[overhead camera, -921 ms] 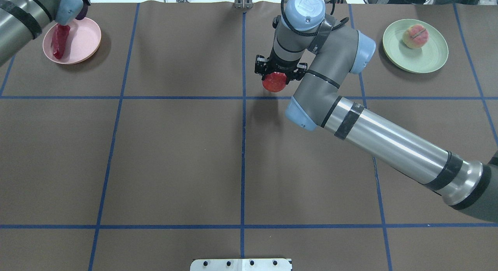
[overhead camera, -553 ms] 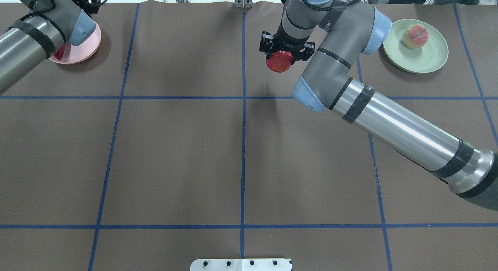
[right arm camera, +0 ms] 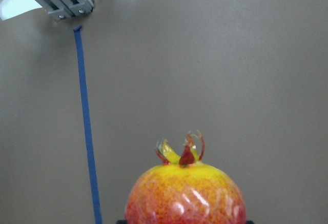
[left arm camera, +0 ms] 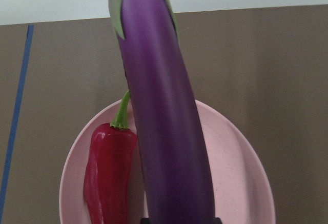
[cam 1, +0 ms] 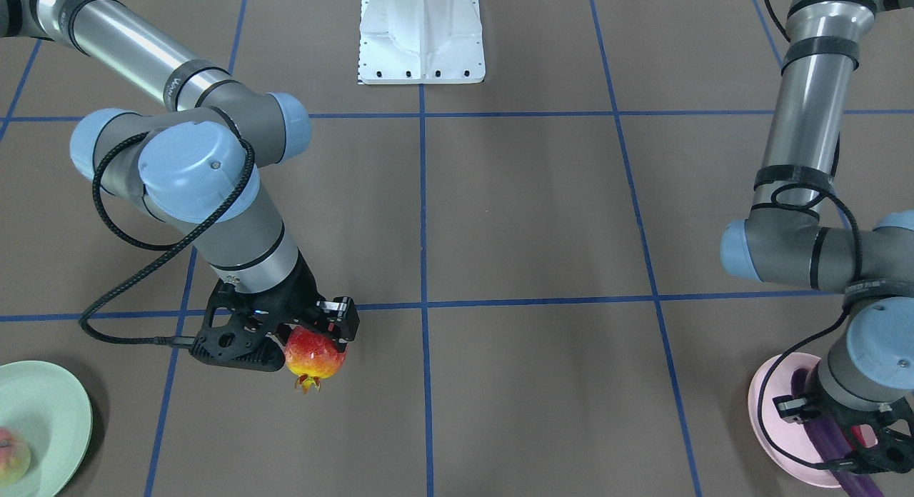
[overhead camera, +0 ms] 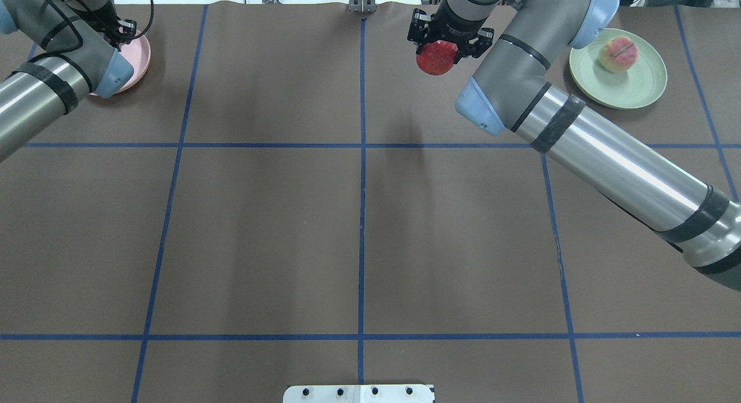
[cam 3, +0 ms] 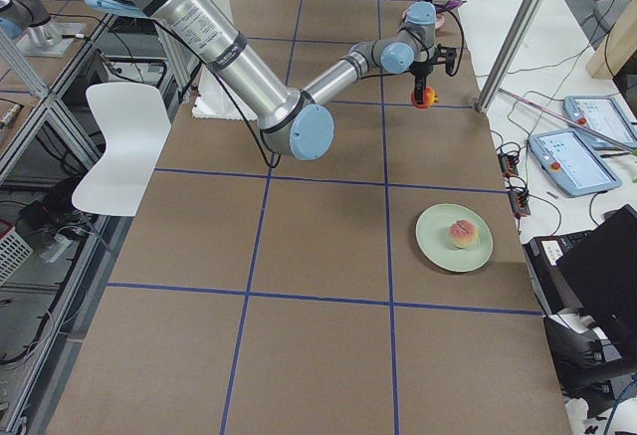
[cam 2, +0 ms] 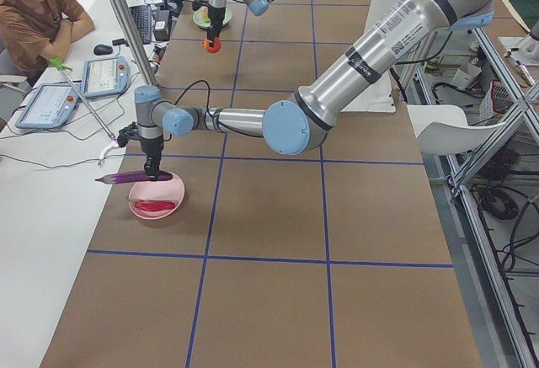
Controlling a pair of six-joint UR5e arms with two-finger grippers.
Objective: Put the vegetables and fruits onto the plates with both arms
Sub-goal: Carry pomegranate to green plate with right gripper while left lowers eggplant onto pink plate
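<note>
Both grippers are clamped in the front-facing view: the left gripper (cam 1: 850, 450) on the eggplant (cam 1: 822, 431) over the pink plate (cam 1: 761, 411), lower right, where its length may tip it off the rim; the right gripper (cam 1: 315, 337) on the pomegranate (cam 1: 314, 358), lower left.

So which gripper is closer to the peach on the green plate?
Right. The right gripper, holding the pomegranate, hangs over the peach's half of the table; the left gripper holds the eggplant over the pink plate at the opposite end.
</note>
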